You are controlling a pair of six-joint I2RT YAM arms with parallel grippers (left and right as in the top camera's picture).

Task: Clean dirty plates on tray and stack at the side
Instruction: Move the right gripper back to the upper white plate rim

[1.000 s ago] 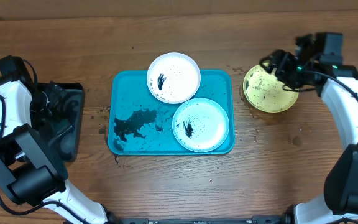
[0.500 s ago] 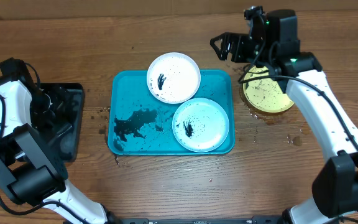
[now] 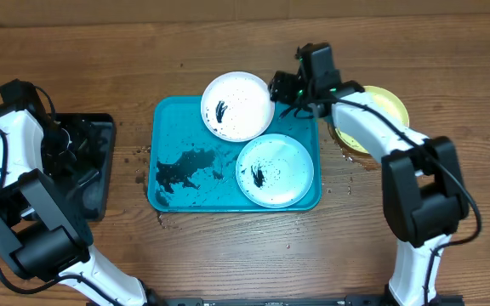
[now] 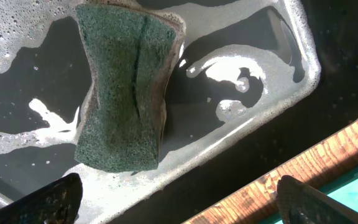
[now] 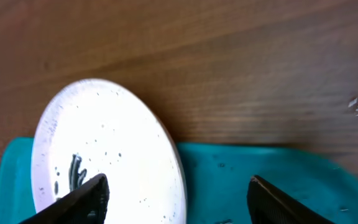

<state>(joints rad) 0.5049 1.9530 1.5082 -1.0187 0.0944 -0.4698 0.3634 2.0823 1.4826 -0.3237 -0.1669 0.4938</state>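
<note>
hovering at upper centre with the right gripper [image 3: 284, 90] spread and empty, astride the edge of the white plate [image 3: 237, 105] perched on the top rim of the tray [image 3: 177, 127]. could skid it onto the table [image 3: 398, 221] if clamped too shallow. idling far left, left gripper [image 4: 179, 208] wide open over the sponge [image 4: 126, 87].

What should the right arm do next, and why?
Probably ease the right gripper down and close on the white plate at its rim: the open jaws straddle that edge, and the plate, black-smeared, lies over the far rim of the tray.
</note>
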